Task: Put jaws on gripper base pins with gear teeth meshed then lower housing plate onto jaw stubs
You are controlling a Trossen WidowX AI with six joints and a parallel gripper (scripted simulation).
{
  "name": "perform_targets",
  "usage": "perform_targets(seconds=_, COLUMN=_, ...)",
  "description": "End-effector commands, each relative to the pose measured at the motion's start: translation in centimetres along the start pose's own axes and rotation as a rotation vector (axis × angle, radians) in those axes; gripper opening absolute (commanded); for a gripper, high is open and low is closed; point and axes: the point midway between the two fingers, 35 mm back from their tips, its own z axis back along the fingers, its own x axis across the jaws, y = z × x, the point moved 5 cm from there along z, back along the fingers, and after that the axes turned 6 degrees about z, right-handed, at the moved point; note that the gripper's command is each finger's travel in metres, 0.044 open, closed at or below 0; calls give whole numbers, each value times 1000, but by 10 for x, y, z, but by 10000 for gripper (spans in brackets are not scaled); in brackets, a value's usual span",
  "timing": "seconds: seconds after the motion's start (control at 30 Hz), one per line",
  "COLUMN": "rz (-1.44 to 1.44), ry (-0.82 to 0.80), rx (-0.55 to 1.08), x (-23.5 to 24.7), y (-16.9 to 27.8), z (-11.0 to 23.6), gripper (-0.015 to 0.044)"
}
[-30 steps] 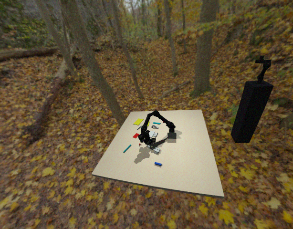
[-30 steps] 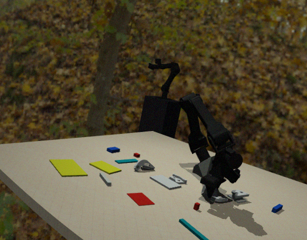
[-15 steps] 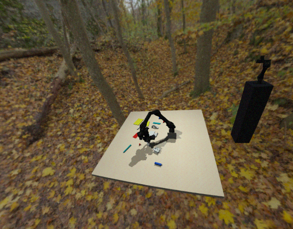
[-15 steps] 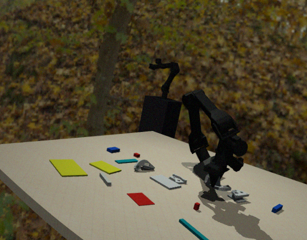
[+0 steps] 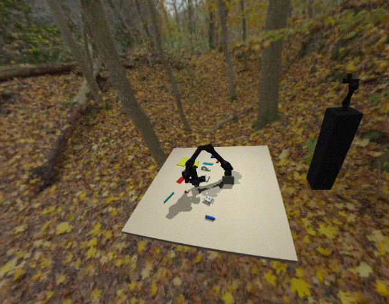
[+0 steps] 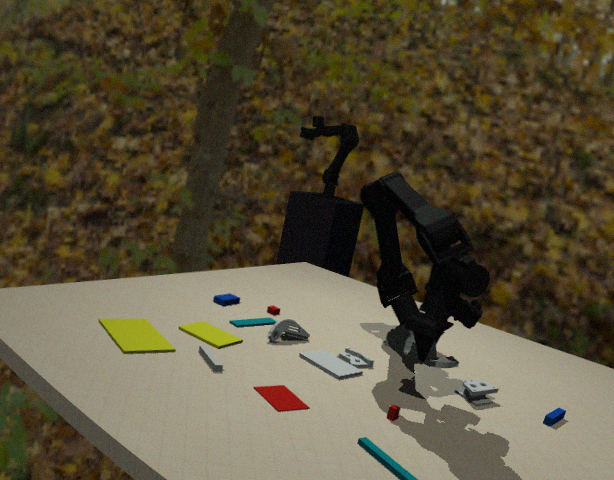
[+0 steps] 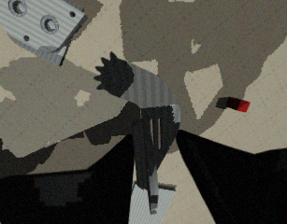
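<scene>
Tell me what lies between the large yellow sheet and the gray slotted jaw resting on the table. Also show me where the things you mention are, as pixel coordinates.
The smaller yellow plate (image 5: 196, 163) (image 6: 210, 334) lies between them, flat on the table (image 5: 247, 216) (image 6: 157, 408); the exterior view shows this best.

In the exterior view, the pale surface (image 5: 247, 222) (image 6: 193, 439) (image 7: 274, 131) carries a large yellow plate (image 5: 183, 161) (image 6: 136, 335) at the left. A flat red plate (image 5: 180, 180) (image 6: 281, 398) is lying at lower centre, and a long teal bar (image 5: 168, 197) (image 6: 385, 458) at the bottom edge.
</scene>
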Motion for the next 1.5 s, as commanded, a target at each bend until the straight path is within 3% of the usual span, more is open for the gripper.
perform_targets(seconds=0.0, rz=54, ry=2, rx=3, x=0, y=12, z=2, gripper=134)
perform_targets(seconds=1.47, rz=802, ry=0, rx=6, x=38, y=150, z=5, gripper=134)
